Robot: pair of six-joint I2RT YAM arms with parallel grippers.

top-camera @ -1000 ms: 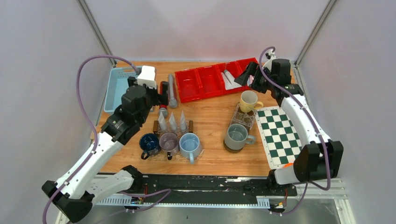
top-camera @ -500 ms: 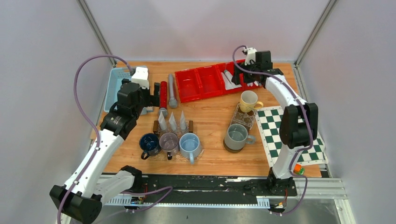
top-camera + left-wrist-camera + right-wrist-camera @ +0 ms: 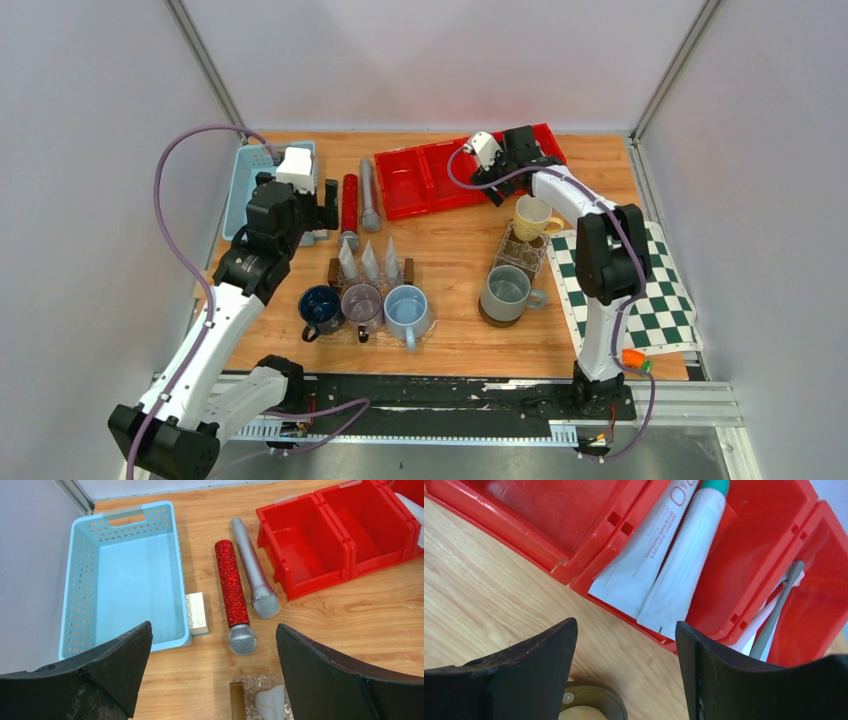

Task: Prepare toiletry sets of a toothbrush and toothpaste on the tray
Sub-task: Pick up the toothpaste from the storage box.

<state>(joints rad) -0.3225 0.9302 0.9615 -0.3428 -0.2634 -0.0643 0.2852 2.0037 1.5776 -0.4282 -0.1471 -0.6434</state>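
In the right wrist view, two white toothpaste tubes (image 3: 649, 555) lie side by side in one compartment of the red bin row (image 3: 574, 535). Pale toothbrushes (image 3: 776, 607) lie in the compartment to their right. My right gripper (image 3: 625, 625) is open and empty, hovering over the wood just in front of the toothpaste compartment. It hides those tubes in the top view, where my right gripper (image 3: 498, 183) sits by the bins. The pale blue tray (image 3: 82, 590) stands empty at the far left. My left gripper (image 3: 213, 626) is open and empty beside it.
A red glitter microphone (image 3: 232, 592), a grey microphone (image 3: 252, 567) and a white block (image 3: 196, 612) lie between tray and bins. A yellow mug (image 3: 533, 213) stands under my right gripper. Three mugs (image 3: 362, 305), a grey mug (image 3: 505, 290) and a chessboard mat (image 3: 620, 290) fill the front.
My right arm has come down to the front of the toothpaste compartment, and its jaws have narrowed somewhat. The left arm shifted slightly left.
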